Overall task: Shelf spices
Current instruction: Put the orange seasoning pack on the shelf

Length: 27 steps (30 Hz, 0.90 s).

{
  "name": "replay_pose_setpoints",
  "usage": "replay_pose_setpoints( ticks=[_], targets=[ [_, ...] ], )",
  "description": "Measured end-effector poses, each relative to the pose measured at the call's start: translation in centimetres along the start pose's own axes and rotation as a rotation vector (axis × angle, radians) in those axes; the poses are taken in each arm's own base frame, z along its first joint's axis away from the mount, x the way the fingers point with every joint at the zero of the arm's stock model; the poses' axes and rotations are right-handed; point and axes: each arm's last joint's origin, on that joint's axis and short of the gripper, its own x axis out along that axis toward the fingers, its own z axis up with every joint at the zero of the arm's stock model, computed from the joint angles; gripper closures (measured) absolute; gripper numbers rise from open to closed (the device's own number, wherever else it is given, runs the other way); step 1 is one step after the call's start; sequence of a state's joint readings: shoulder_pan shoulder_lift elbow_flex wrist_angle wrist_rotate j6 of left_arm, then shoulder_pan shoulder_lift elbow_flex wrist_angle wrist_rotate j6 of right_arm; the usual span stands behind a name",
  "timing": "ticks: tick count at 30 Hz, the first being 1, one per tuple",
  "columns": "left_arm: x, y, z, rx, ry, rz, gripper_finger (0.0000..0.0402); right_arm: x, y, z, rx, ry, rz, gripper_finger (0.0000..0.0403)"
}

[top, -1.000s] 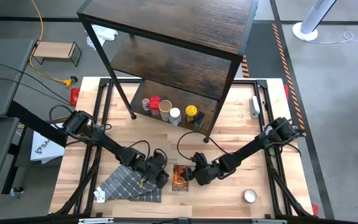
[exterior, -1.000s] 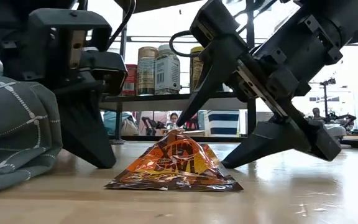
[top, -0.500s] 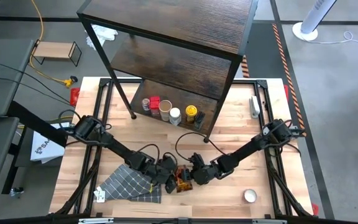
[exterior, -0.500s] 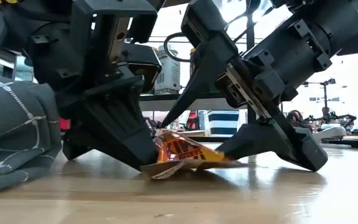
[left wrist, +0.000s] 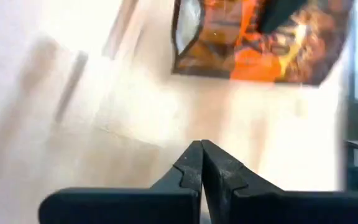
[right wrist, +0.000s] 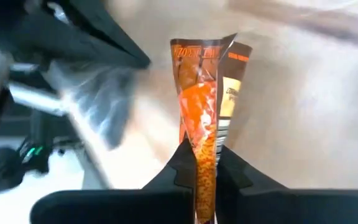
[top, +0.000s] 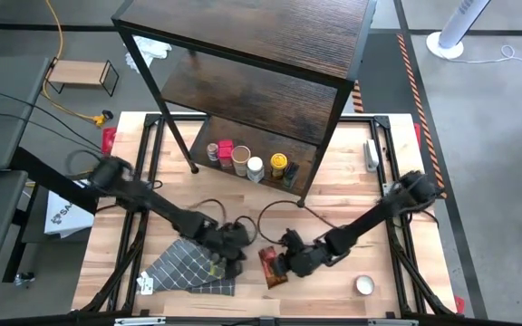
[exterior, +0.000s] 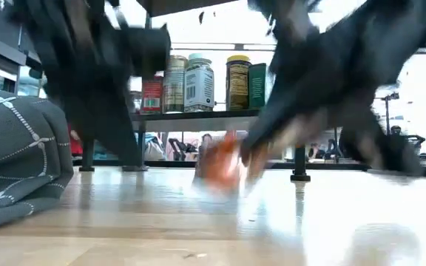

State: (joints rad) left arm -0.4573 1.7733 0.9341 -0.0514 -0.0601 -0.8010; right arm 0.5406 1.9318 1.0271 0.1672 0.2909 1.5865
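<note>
Grey checked cloth [top: 191, 267] on wooden table [top: 352, 195]; small light-wood stand [top: 82, 75] on floor

1. The shelf [top: 270, 54], dark wood boards on a black frame, stands at the far side of the light wood desk [top: 352, 208].
2. On its lowest board the spices [top: 247, 163] stand in a row: jars with red, tan, white and yellow lids, plus a dark one.
3. The left hand [top: 234, 258] sits near the desk's front, raised clear of the edge of a grey checked cloth [top: 184, 270].
4. The right hand [top: 284, 263] is just beside it, pinching an orange packet [top: 271, 269].
5. A small round tin [top: 364, 286] lies near the front right corner.
6. A small light-wood stand [top: 82, 74] sits on the floor beyond the desk.
</note>
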Motion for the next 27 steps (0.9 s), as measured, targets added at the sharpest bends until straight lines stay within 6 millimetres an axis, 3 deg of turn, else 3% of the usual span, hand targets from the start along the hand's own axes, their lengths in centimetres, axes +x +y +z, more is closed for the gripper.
replay_pose_setpoints(
  ticks=[6, 9, 12, 15, 18, 27],
  targets=[
    [-9.9, -1.8, 1.4, 0.265, -0.141, -0.042, 0.0401, -6.6, 3.5, 0.2, -0.001, -0.093, 0.079, 0.0393],
    [-14.7, -2.6, 2.2, 0.532, -0.263, -0.043, 0.0399, -9.4, 5.2, 1.4, 0.101, -0.172, 0.178, 0.0393],
    [-17.6, -3.0, 3.1, 0.865, -0.316, 0.126, 0.0378, -10.5, 5.9, 2.4, 0.205, -0.225, 0.231, 0.0393],
    [-19.1, -3.8, 4.7, 1.100, -0.390, 0.281, 0.0340, -10.6, 6.6, 3.4, 0.288, -0.254, 0.306, 0.0393],
    [-19.1, -4.3, 5.9, 1.240, -0.422, 0.367, 0.0292, -10.7, 7.3, 4.2, 0.332, -0.269, 0.371, 0.0393],
    [-18.1, -5.4, 7.6, 1.381, -0.412, 0.428, 0.0168, -10.8, 8.2, 6.1, 0.396, -0.300, 0.471, 0.0394]
  ],
)
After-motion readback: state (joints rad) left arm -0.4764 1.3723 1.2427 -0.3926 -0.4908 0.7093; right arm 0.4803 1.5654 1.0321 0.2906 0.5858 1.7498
